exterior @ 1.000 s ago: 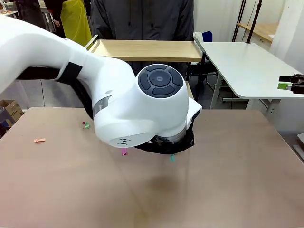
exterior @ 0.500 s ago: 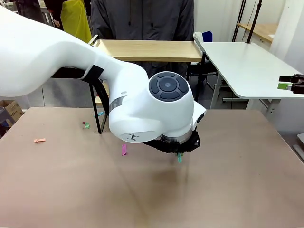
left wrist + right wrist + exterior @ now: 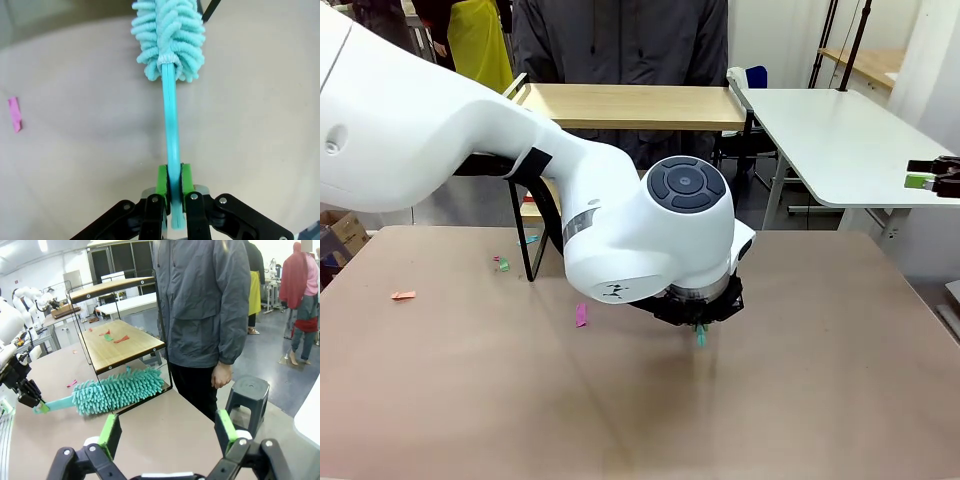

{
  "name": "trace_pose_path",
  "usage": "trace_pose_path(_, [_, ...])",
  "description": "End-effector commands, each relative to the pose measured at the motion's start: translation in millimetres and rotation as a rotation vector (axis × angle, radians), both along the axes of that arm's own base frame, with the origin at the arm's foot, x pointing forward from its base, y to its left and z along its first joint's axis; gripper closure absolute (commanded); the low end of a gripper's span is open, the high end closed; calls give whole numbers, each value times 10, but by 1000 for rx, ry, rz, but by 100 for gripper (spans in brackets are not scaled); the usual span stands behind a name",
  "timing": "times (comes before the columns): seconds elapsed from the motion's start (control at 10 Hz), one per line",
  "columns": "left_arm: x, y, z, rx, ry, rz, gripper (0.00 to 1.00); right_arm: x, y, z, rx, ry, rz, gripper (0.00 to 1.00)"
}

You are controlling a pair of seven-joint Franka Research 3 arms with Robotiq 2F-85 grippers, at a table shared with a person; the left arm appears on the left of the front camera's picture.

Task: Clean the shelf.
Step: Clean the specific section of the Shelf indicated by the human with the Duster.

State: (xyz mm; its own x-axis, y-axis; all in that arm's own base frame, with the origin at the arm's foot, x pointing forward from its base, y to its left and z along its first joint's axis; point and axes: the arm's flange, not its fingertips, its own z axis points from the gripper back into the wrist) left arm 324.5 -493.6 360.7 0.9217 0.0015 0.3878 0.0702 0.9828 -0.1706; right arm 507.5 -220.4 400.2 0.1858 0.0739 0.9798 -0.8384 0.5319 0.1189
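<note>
The shelf (image 3: 120,342) has two light wooden boards in a thin black frame. Its top board (image 3: 630,105) stands at the table's far side, in front of a person. Red and green paper scraps (image 3: 112,337) lie on the lower board. My left gripper (image 3: 173,182) is shut on the handle of a teal chenille duster (image 3: 170,40). The duster's head (image 3: 120,390) sits low beside the shelf's foot, below the lower board. In the front view the left gripper (image 3: 698,322) hangs just above mid-table. My right gripper (image 3: 168,432) is open and holds nothing, parked off to the right (image 3: 932,175).
Paper scraps lie on the brown table: a pink one (image 3: 581,315), a green one (image 3: 502,264), an orange one (image 3: 403,295). A person in a grey jacket (image 3: 200,315) stands behind the shelf, with a dark stool (image 3: 247,390) nearby. A white table (image 3: 840,140) stands at right.
My left arm has swung to the right and slightly lower over the table, carrying the duster. The right gripper has stayed still.
</note>
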Motion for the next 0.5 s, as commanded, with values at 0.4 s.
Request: trace_pose_path(0.4, [186, 548, 39, 20, 86, 27, 87, -4, 21, 32, -4, -5, -4, 0])
